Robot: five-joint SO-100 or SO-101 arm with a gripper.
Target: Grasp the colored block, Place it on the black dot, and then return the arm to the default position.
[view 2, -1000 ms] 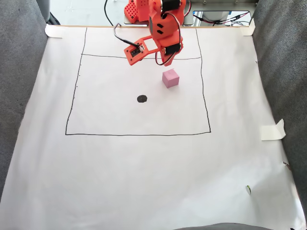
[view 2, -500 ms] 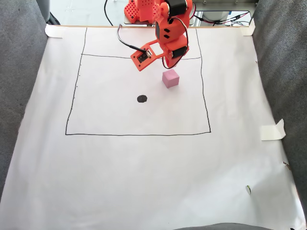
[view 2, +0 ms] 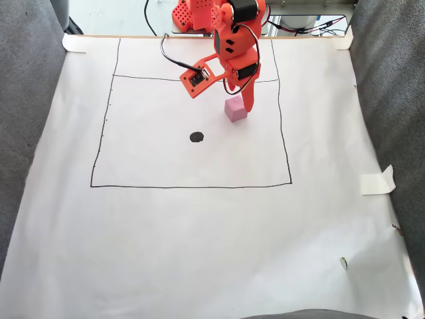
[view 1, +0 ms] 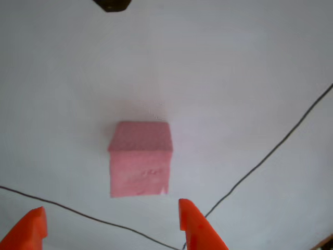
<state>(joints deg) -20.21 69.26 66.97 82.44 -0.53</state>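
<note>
Approaching the grasp: your gripper [view 1: 112,224] hangs spread wide, holding nothing, just short of the colored block [view 1: 140,159] resting on paper, apart from the black dot [view 2: 196,137]. Next, lower the 2 jaws around it.

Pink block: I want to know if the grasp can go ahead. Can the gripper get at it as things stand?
Probably yes. The gripper is open, its orange fingers apart just short of the pink block, with only bare white paper around it.
</note>
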